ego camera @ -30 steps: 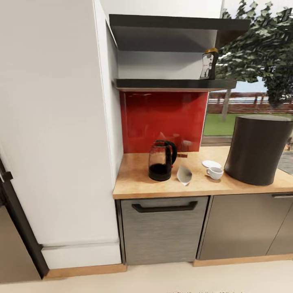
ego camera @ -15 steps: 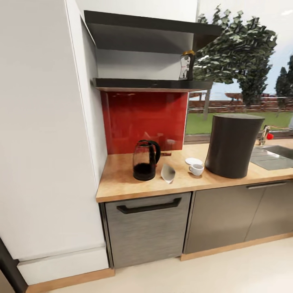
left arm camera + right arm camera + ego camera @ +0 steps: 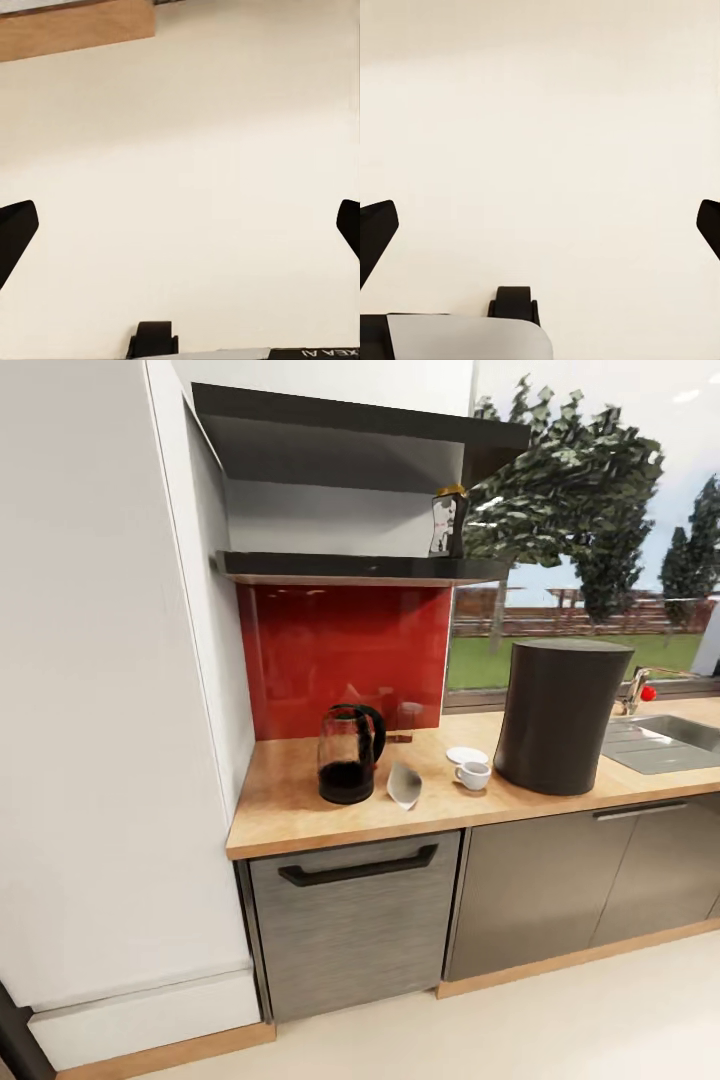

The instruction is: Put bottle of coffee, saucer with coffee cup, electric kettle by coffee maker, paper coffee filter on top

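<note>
A: Gripper status?

B: Left gripper [image 3: 180,225] is hanging with fingers spread wide, nothing between them, pointing at the cream floor [image 3: 195,150]. Right gripper [image 3: 540,225] is doing the same: released, empty, over floor.

A: Task items?

B: All reading off the coffee maker [image 3: 560,715], the big dark cylinder sitting on the wooden countertop [image 3: 290,815]. Coffee cup [image 3: 474,774] is standing just left of it, directly on the counter. Saucer [image 3: 466,755] is lying just behind the cup, close or touching, can't tell. Paper coffee filter [image 3: 404,784] is lying further left, next to the electric kettle [image 3: 349,753], which is standing upright, farthest left from the maker.

A: Coffee bottle?

B: Bottle of coffee [image 3: 446,521] is sitting on the dark shelf [image 3: 350,567], above and left of the maker, at the shelf's right end.

A: Anything else?

B: Sink [image 3: 665,740] is showing right of the maker.
</note>
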